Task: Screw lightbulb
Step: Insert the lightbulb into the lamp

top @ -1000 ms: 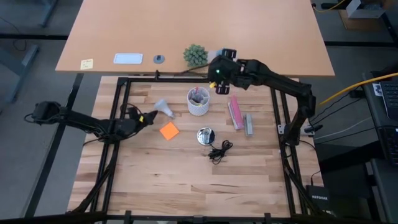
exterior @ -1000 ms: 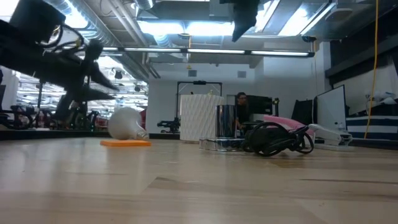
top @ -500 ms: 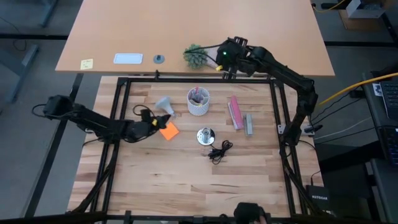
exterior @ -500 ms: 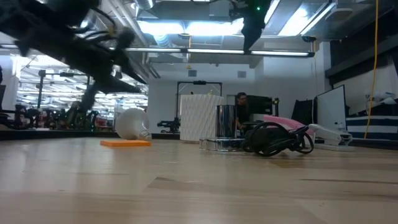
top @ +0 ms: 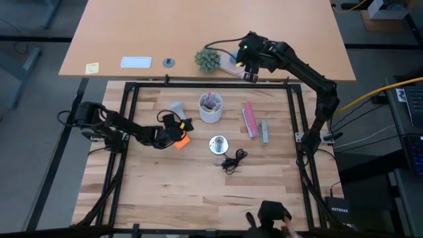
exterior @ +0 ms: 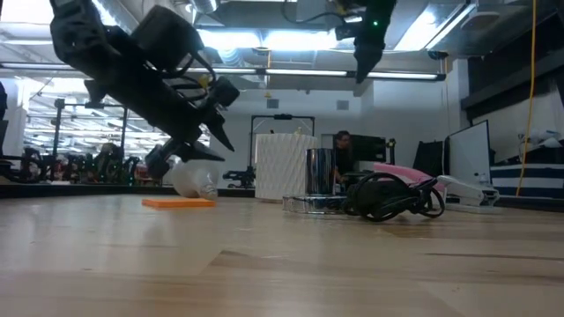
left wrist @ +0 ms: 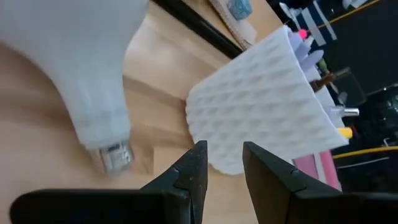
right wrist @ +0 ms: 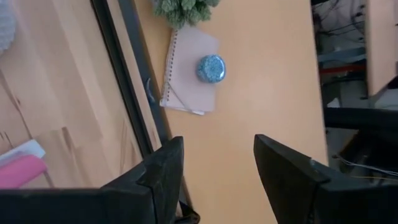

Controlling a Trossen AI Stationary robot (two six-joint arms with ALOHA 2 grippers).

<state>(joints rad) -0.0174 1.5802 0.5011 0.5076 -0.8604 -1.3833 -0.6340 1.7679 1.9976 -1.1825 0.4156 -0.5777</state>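
Observation:
The white lightbulb lies on its side on the table, left of the white cup of pens; in the left wrist view its greyish base points toward my fingers. My left gripper hovers low just near of the bulb, over the orange note. It is open by a narrow gap, with nothing between its fingers. The round silvery fitting with its black cord sits to the right. My right gripper stands open, high over the far desk.
A pink case and a grey bar lie right of the cup. Beyond the black frame rail, the far desk holds a small plant, a notebook with a blue round thing, and a white card.
My left gripper has swept low toward the table's right edge, from left of the orange note to just near of the bulb, and its gap is unchanged. My right gripper has drawn back from above the cup toward the far edge, out over the far desk, staying open.

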